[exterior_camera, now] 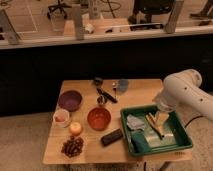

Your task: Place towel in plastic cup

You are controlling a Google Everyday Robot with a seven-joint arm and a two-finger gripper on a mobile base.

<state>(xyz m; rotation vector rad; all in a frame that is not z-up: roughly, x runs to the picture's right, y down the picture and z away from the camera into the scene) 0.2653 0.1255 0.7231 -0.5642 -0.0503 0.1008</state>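
Note:
A crumpled grey-blue towel point(134, 122) lies in the left part of a green tray point(182, 142) at the table's right side. A small blue plastic cup point(122, 85) stands upright near the back edge of the table, left of the arm. My gripper point(160, 118) hangs from the white arm point(182, 90) and is still above the tray, just right of the towel, over some yellowish items point(155, 125). A dark green object point(139, 143) lies at the tray's front left.
On the wooden table point(90, 155) are a purple bowl point(69, 100), a red-orange bowl point(98, 118), a white cup point(61, 118), an orange fruit point(75, 128), grapes point(73, 146), a black bar point(112, 137), dark utensils point(105, 93) and a small tin point(101, 100).

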